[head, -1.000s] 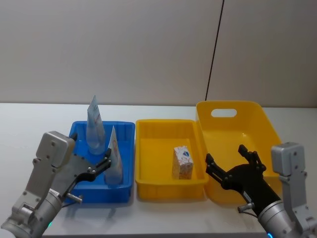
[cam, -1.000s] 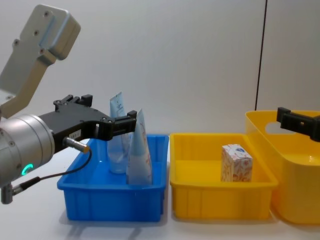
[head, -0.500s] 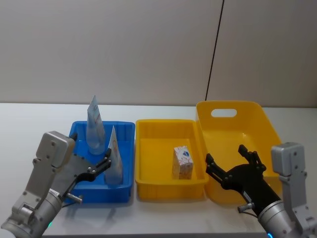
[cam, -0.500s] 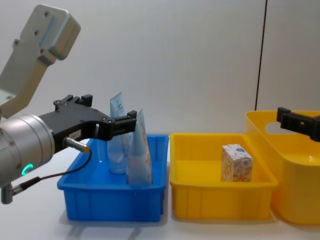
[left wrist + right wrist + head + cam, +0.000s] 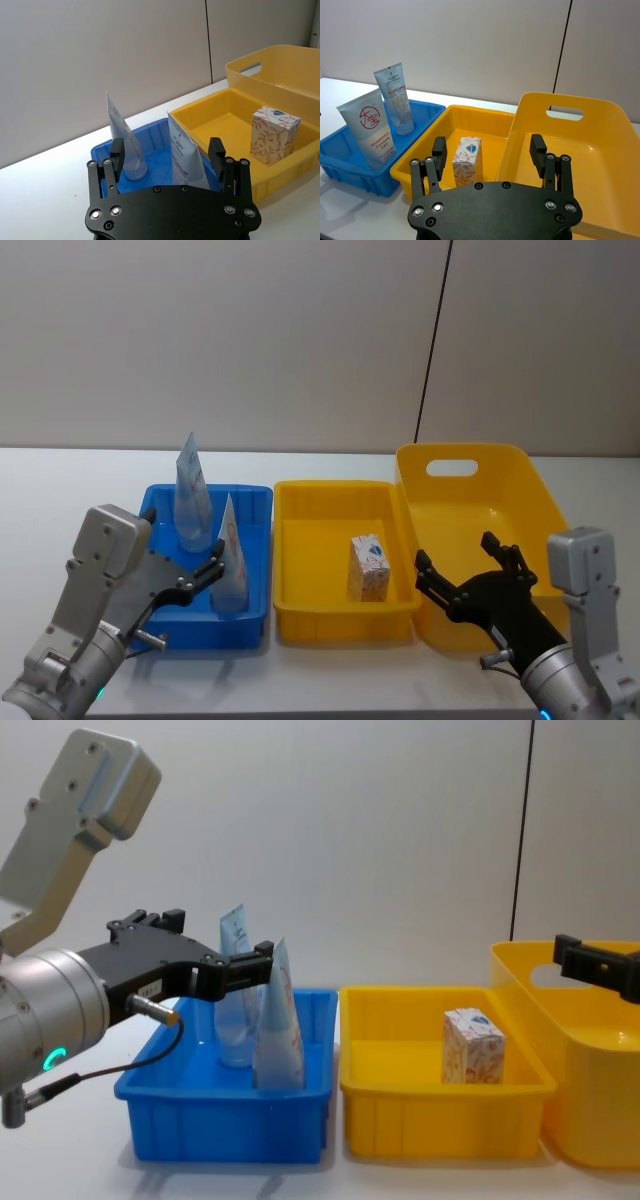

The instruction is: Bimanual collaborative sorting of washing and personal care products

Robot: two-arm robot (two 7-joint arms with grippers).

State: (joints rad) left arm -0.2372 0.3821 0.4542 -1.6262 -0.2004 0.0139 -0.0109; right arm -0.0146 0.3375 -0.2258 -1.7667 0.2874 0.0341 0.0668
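Nothing was changed over the last second, so sorting was judged finished. The tubes (image 5: 191, 496) were stood in the left blue bin (image 5: 256, 492), the carton (image 5: 369, 567) in the middle tray (image 5: 330, 485). The left gripper (image 5: 206, 576) and right gripper (image 5: 454, 553) were held open, empty.

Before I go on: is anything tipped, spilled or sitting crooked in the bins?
Nothing stands out. The far tube and the near tube stand upright in the blue bin, and the carton stands upright in the yellow tray. The left gripper and the right gripper hover by the bins' front, jaws open.
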